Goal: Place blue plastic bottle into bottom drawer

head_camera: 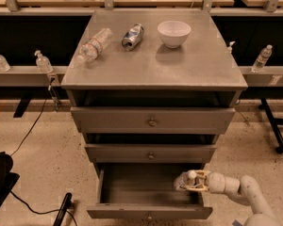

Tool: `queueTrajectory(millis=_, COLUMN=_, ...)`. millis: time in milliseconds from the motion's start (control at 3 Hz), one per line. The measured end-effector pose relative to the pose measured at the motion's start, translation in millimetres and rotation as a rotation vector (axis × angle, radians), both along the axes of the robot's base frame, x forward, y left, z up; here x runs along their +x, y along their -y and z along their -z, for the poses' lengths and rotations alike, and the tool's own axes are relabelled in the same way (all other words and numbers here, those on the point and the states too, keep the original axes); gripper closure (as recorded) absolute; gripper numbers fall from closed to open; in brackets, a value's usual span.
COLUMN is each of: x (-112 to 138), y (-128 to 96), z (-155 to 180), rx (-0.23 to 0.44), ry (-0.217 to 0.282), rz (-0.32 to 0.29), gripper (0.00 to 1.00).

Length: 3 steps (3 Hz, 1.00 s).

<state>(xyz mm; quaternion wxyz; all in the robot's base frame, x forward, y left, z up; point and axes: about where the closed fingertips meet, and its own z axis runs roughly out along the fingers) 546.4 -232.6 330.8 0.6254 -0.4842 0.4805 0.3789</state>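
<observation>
The bottom drawer (148, 213) of the grey metal cabinet is pulled open and shows its deep grey interior. My gripper (192, 182) reaches in from the lower right, over the drawer's right end. It is shut on the blue plastic bottle (185, 180), a small clear bottle whose white cap points up. The bottle sits inside the drawer's opening, close to the right wall. I cannot tell whether it touches the drawer floor.
On the cabinet top (198, 69) lie a slim clear bottle with a reddish label (93, 45), a dented silver-blue can (133, 36) and a white bowl (174, 33). The two upper drawers are shut. A black object (0, 180) and a cable lie on the floor at left.
</observation>
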Motion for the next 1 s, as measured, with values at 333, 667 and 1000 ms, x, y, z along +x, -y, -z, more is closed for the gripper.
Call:
queueTrajectory(millis=333, x=13, y=14, z=-5, rx=-0.026, ry=0.033, rz=0.032, gripper=1.00)
queueTrajectory(millis=667, x=17, y=7, z=22, rx=-0.082, ry=-0.025, rz=0.073, gripper=1.00)
queueTrajectory(millis=1000, x=17, y=0, z=49, rx=-0.104, ry=-0.087, rz=0.098, gripper=1.00)
